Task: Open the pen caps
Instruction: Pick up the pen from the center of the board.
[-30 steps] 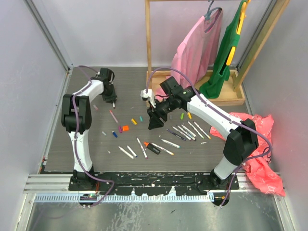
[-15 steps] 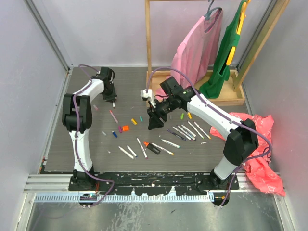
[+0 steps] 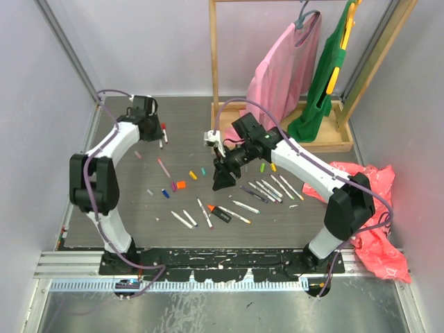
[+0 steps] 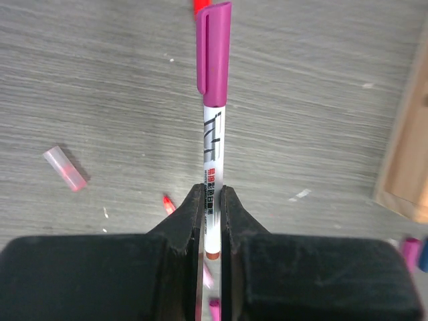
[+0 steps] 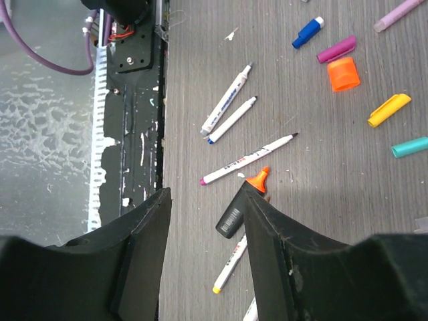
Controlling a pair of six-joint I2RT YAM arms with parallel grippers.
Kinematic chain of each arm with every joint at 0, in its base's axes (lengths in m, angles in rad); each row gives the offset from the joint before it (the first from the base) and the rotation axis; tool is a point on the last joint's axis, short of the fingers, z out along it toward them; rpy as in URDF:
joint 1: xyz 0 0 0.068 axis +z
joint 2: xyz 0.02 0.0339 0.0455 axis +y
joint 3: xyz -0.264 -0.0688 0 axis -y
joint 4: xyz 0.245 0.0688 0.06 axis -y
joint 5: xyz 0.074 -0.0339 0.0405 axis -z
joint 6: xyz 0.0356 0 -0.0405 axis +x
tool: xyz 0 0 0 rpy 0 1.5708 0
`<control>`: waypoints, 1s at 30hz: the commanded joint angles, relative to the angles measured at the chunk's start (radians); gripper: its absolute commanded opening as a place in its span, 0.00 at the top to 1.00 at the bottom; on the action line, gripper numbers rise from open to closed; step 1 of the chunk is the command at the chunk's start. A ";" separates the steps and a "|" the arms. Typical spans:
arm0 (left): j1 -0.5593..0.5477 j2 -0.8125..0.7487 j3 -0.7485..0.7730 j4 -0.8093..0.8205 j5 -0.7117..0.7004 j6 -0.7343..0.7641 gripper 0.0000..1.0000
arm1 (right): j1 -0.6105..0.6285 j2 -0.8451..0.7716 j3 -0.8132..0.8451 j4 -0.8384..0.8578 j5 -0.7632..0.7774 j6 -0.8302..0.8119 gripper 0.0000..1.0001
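Note:
My left gripper [image 4: 212,200] is shut on the white barrel of a pen [image 4: 212,144]. Its magenta cap [image 4: 214,53] is on and points away from the fingers. In the top view that gripper [image 3: 158,137] holds the pen [image 3: 164,129] above the table's far left. My right gripper [image 5: 204,207] hangs open and holds nothing. It hovers over an uncapped orange-and-black marker [image 5: 242,204] and two thin pens [image 5: 227,100]. Loose caps lie nearby: blue [image 5: 307,32], magenta [image 5: 336,49], orange [image 5: 344,73], yellow [image 5: 389,110]. Several uncapped pens [image 3: 270,189] lie in a row right of the right gripper [image 3: 222,182].
A wooden clothes rack base [image 3: 326,142] stands at the back right, with a pink shirt [image 3: 284,69] and a green garment [image 3: 329,69] hanging over it. A red plastic bag [image 3: 371,208] lies at the right edge. A loose pink cap [image 4: 65,168] lies under the left wrist.
The left gripper has closed on the magenta-capped pen. It has lifted it off the table while the left elbow swung out to the left. The right arm has not moved.

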 commanded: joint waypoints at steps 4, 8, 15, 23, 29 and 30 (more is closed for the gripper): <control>-0.012 -0.371 -0.294 0.350 0.186 -0.088 1.00 | -0.048 -0.158 -0.083 0.195 -0.100 0.123 0.47; -0.031 -0.583 -0.590 0.727 0.361 -0.218 1.00 | -0.122 -0.260 -0.214 0.476 -0.098 0.376 0.47; -0.219 -0.864 -0.903 1.127 0.325 -0.300 1.00 | -0.261 -0.369 -0.543 1.209 -0.188 0.946 0.41; -0.469 -1.018 -1.029 1.225 0.167 -0.304 1.00 | -0.269 -0.374 -0.673 1.583 -0.215 1.139 0.31; -0.671 -0.996 -1.026 1.255 0.050 -0.241 1.00 | -0.269 -0.369 -0.766 1.900 -0.199 1.273 0.23; -0.698 -0.984 -1.017 1.260 0.039 -0.226 1.00 | -0.269 -0.368 -0.773 1.908 -0.195 1.274 0.22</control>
